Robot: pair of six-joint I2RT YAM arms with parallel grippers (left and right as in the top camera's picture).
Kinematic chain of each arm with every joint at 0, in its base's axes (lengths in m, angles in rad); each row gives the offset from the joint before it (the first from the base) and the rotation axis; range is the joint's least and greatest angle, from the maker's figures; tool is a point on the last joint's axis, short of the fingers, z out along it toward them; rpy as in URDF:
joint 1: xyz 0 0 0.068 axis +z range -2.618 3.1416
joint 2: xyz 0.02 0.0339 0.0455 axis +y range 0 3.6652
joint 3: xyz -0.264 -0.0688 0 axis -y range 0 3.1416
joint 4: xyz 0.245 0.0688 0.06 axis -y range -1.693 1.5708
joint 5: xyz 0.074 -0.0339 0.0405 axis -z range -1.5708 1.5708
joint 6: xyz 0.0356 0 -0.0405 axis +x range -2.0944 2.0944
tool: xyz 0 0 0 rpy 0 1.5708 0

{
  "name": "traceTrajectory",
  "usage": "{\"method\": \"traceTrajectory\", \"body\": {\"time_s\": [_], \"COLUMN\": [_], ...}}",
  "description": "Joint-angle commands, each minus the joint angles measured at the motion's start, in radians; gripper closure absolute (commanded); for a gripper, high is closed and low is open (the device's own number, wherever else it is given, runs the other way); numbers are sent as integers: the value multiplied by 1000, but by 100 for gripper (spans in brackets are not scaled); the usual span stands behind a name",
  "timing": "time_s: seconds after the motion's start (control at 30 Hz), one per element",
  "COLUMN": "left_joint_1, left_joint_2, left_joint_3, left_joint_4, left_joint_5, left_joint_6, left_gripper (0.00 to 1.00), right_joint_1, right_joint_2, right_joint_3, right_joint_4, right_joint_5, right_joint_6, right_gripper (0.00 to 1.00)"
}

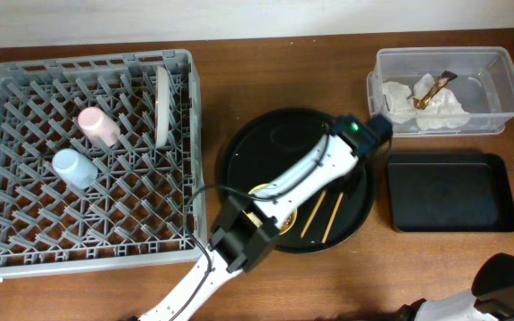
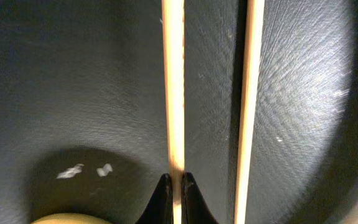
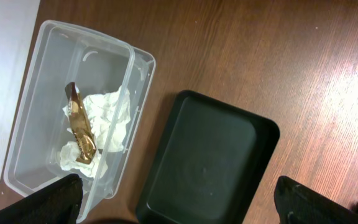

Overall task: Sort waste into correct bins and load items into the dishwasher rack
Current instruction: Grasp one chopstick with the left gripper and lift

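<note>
Down on the grainy round tray (image 2: 73, 81), left fingers (image 2: 160, 202) pinch a wooden chopstick (image 2: 173, 81)

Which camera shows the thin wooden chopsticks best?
The left wrist view: both thin wooden chopsticks fill the frame, one pinched by the left tool. Overhead shows them small; the right wrist view, not at all.

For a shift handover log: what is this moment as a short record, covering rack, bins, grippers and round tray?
rack: large grey plastic dishwasher rack holds pink cup, light blue cup, grey-white round plate on edge
tub: clear rectangular plastic tub holds crumpled white tissue, crinkled gold-brown wrapper
black bin: shallow black rectangular tray, nothing visible inside
left gripper: shut on one thin wooden chopstick
right gripper: open, empty
round tray: large round black tray carries both chopsticks, yellow bowl
</note>
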Motion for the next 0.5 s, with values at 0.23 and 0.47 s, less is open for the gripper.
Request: {"method": "traceTrajectory", "body": {"time_s": [0.23,0.47], "left_joint_1": [354,554], "left_joint_2": [-143,-154], "left_joint_3": [523,364], "left_joint_4": [-161,-161], "left_joint_5": [-136,-78], "left_joint_6": [130,211], "left_gripper": [100,100], "right_joint_1": [-1,-1], "right_joint_2": [-4,-4], "right_joint_3": [2,2], "right_joint_4": [0,-1], "right_joint_5": [2,2], "right_joint_6": [1,1], "right_gripper": [1,1]}}
